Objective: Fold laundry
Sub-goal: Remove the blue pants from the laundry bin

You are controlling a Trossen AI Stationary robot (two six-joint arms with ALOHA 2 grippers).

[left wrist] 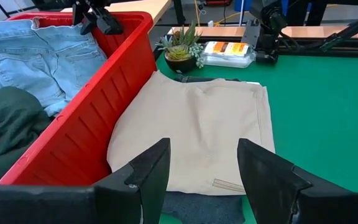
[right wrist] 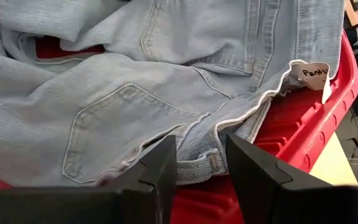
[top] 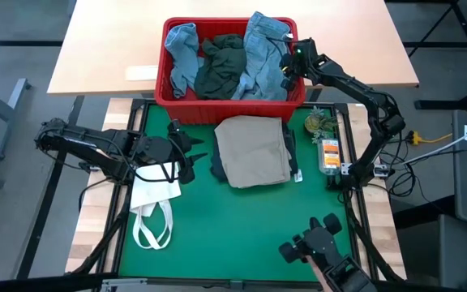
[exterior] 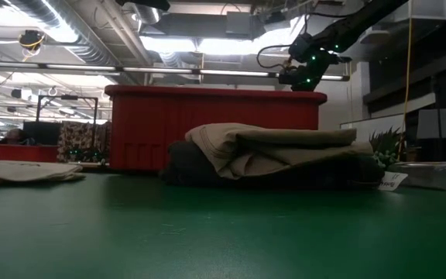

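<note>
Red plastic bin [top: 232, 99] stands at the far edge of the green surface [top: 242, 227] and holds light blue jeans [top: 262, 49], a second light blue denim piece [top: 182, 50] and a dark green garment [top: 221, 65]. Folded beige garment [top: 251, 151] lies on a dark garment [top: 219, 166] just in front of the bin. Right hand [right wrist: 197, 165] is over the bin's right end, fingers parted, just above the jeans' waistband, gripping nothing. Left hand [left wrist: 201, 165] is low at the surface's left side, fingers apart and empty, facing the beige garment. White tote bag [top: 154, 203] lies beside it. Potted plant [top: 321, 123] and a packet [top: 329, 154] sit at the right edge.
</note>
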